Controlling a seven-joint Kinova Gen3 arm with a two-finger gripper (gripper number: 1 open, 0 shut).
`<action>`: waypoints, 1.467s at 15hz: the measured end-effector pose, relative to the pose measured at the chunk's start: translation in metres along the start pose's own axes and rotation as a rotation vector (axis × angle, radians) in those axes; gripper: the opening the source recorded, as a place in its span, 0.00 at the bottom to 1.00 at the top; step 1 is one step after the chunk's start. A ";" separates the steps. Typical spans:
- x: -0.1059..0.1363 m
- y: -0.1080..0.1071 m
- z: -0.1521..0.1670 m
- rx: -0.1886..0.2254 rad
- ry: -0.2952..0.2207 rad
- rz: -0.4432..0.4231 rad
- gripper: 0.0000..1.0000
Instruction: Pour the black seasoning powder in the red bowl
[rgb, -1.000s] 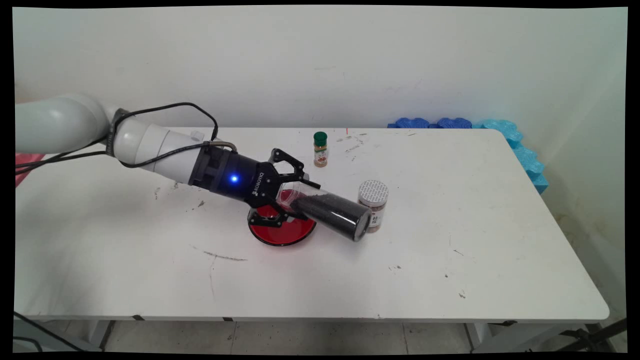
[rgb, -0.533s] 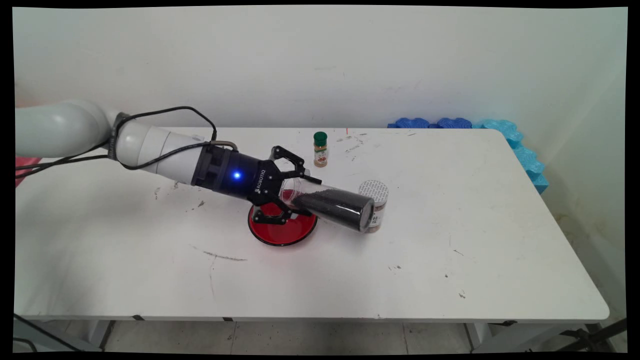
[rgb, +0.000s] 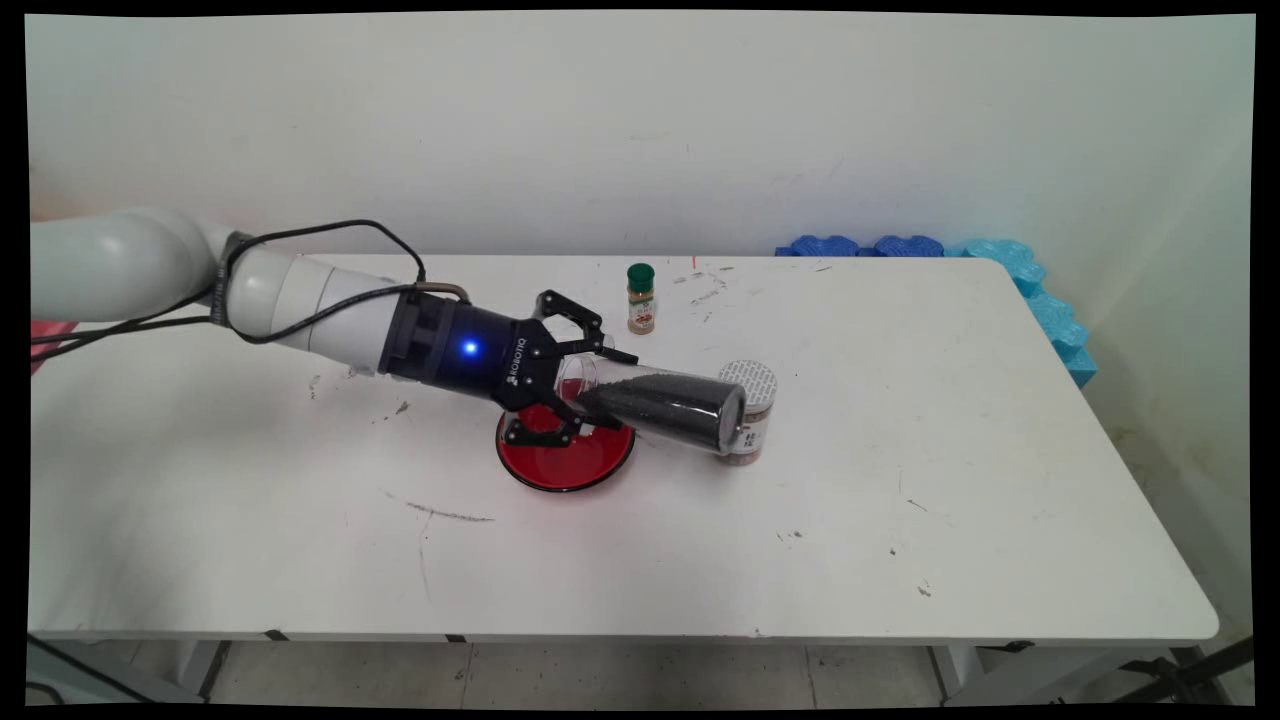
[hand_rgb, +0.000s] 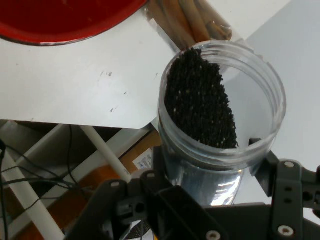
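Gripper (rgb: 583, 398): clamped on a clear jar (rgb: 660, 405), lying nearly flat above the red plate (rgb: 565, 462)
Jar contents: black grains (hand_rgb: 200, 102)
Right of plate: lidded jar (rgb: 750, 400) holding brown sticks; on the worktop (rgb: 900, 480)
Behind plate: green-capped spice bottle (rgb: 641, 298)

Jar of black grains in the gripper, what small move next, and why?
Probably tip the mouth of the jar of black grains down a little more. The gripper holds it nearly level, its open mouth apparently over the red plate, with grains heaped close to the rim; more tilt could pour them onto the plate.
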 end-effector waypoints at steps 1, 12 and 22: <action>0.001 -0.001 -0.001 -0.002 0.000 -0.010 0.00; 0.004 -0.005 -0.005 -0.017 -0.009 -0.086 0.00; 0.005 -0.005 -0.007 -0.033 -0.009 -0.112 0.00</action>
